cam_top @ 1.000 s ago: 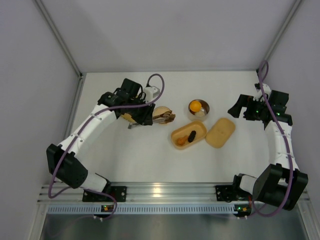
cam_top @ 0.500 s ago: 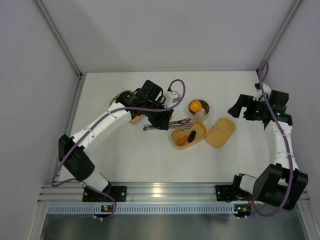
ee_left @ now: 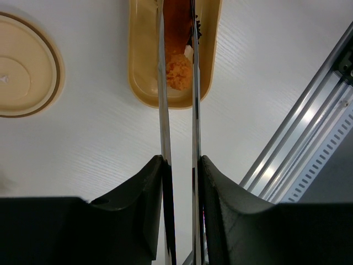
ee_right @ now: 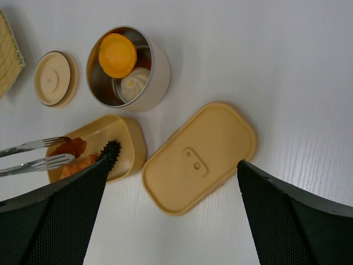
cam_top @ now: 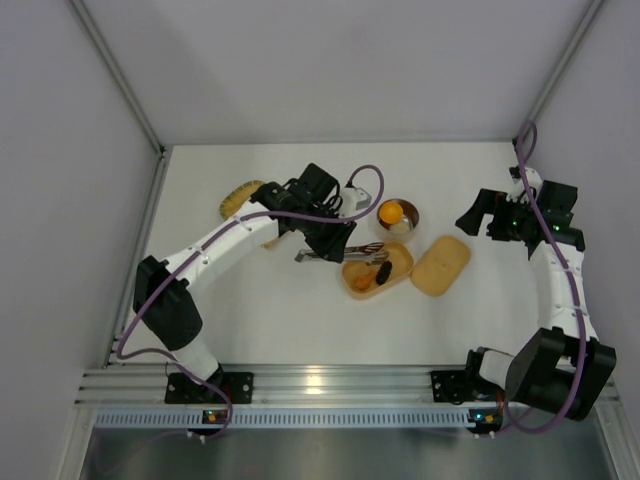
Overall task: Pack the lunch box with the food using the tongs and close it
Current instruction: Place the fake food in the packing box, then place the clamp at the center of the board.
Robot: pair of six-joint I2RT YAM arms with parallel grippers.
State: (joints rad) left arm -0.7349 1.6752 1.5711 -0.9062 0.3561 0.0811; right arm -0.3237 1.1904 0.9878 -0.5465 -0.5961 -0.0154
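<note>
My left gripper [cam_top: 322, 243] [ee_left: 181, 163] is shut on the silver tongs [cam_top: 352, 250] [ee_left: 164, 94]. Their two arms reach out over the open tan lunch box [cam_top: 400, 262] [ee_left: 140, 61] [ee_right: 129, 141]. A red-brown piece of food [ee_right: 70, 146] [ee_left: 177, 19] sits between the tong tips, inside the box. An orange crumbed piece [ee_left: 179, 72] and a dark spiky piece [ee_right: 111, 150] lie in the box beside it. The flat lid [cam_top: 441, 265] [ee_right: 199, 157] rests on the table right of the box. My right gripper [cam_top: 478, 215] [ee_right: 172, 163] hovers open above the lid, holding nothing.
A round steel bowl [cam_top: 409, 228] [ee_right: 157, 74] behind the box holds an orange piece [ee_right: 117, 55] and a white bun [ee_right: 134, 85]. Its round tan lid [ee_left: 25, 80] [ee_right: 55, 77] lies to the left. A woven yellow tray [cam_top: 238, 197] sits at the back left.
My left arm has swung right with the tongs, bringing their tips over the lunch box, uncovering the woven tray. The right arm has not moved.
</note>
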